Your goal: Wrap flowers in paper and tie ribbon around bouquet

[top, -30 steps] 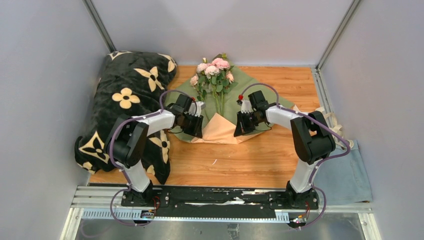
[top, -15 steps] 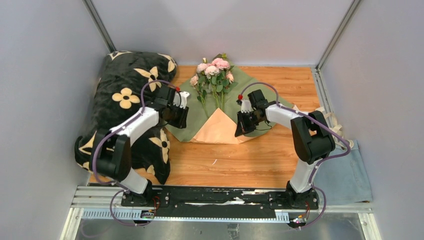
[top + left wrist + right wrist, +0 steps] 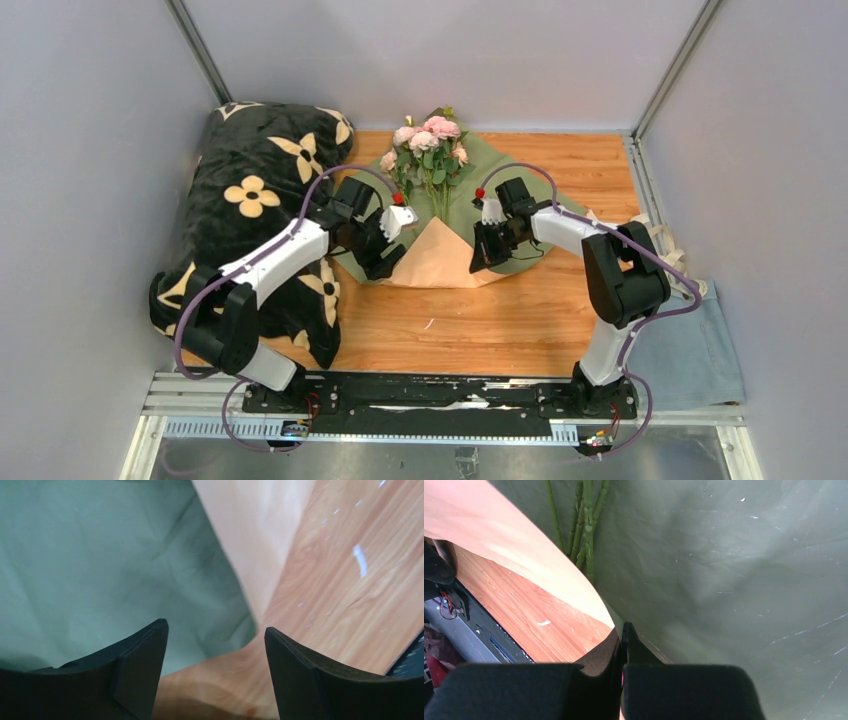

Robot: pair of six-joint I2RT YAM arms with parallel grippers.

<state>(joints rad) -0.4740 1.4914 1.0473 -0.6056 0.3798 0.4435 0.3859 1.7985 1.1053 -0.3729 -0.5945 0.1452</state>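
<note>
Left gripper (image 3: 215, 630) released, jaws wide over the near-left edge of the paper (image 3: 482, 165), holding nothing. Right gripper (image 3: 623, 627) clenched at the peach fold's right edge; paper pinched or not: cannot tell. Paper mid-bench (image 3: 560, 300), olive face up, near corner folded over stems. Flowers (image 3: 428, 135) on it, blooms toward far edge.

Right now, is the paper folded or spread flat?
Partly folded: near corner of the paper turned over the stems, peach side up; the rest lies spread, green up.

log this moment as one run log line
left gripper open, empty | right gripper shut on folded paper | flowers on paper, partly under fold
</note>
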